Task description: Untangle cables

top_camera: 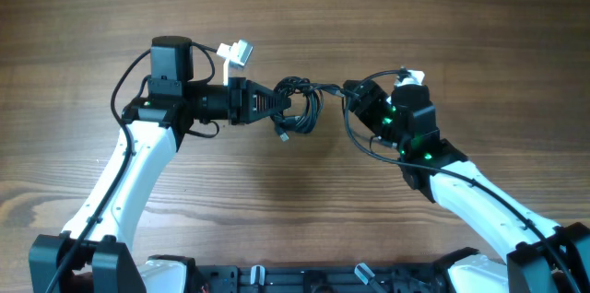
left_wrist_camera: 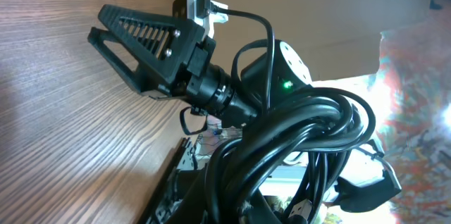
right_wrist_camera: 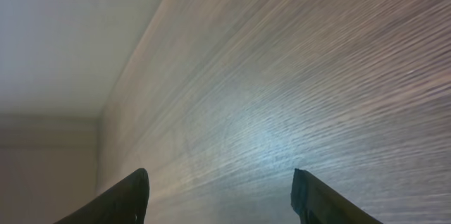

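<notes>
So – left claw (top_camera: 278, 104) is clamped tight on the cables (top_camera: 302, 101), a knotted black bundle approx. mid-counter (top_camera: 369, 17) btw. both arms. Right claw (top_camera: 352, 91) sits just beside the bundle – jaws wide, nothing btw. them.

The overhead camera is looking straight down on the table (top_camera: 295, 7) from well above, with the arms (top_camera: 129, 173) entering from 6 o'clock. The left wrist camera is sitting tight against the cables (left_wrist_camera: 296, 146) and facing the right gripper (left_wrist_camera: 97, 23) at 10 o'clock; the overhead view is sharing both. The right wrist camera is skimming low over the wood, with its fingers (right_wrist_camera: 130, 196) at 6 o'clock.
</notes>
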Motion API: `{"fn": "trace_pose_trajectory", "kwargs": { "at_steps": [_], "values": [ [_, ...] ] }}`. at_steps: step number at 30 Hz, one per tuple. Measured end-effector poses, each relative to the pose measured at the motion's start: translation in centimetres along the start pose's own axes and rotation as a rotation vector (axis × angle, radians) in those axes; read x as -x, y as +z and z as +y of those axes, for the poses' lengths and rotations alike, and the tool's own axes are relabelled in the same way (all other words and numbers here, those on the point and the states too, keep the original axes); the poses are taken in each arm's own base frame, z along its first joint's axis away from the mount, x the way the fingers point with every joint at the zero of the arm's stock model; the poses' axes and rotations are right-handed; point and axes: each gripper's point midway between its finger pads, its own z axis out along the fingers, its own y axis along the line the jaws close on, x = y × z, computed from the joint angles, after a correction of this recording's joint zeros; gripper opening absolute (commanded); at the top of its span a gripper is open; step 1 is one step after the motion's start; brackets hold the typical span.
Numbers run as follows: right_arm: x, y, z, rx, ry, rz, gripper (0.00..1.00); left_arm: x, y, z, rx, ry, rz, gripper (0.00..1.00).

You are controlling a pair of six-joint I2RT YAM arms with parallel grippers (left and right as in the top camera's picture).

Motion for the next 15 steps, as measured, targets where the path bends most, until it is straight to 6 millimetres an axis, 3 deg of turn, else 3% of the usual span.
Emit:
{"fn": "trace_pose_trajectory", "kwargs": {
  "at_steps": [1, 2, 3, 6, 9, 12, 15],
  "values": [
    [0.3, 0.0, -0.1, -0.003, -0.004, -0.007, 0.67, 0.0, 0.0, 0.2, 0.008, -0.003, -0.002, 0.04],
    [0.4, -0.1, -0.3, -0.007, -0.022, -0.008, 0.77, 0.0, 0.0, 0.5, 0.024, -0.015, -0.007, 0.04],
    [0.4, -0.1, -0.6, -0.014, -0.053, 0.002, 0.79, -0.1, 0.0, 1.2, 0.064, -0.045, -0.018, 0.04],
    [0.6, -0.9, -2.5, -0.075, -0.119, 0.034, 0.79, -0.6, -0.6, 4.6, 0.242, -0.172, -0.06, 0.04],
    [2.6, -3.0, -3.2, -0.105, -0.164, -0.002, 0.82, -1.2, -1.8, 8.0, 0.438, -0.259, -0.102, 0.04],
    [5.7, -6.2, -0.8, -0.014, -0.227, -0.097, 0.85, -1.0, -2.9, 10.0, 0.567, -0.27, -0.143, 0.04],
    [5.9, -8.2, 1.8, 0.085, -0.28, -0.117, 0.84, -0.3, -3.3, 10.4, 0.595, -0.242, -0.173, 0.04]
  ]
}}
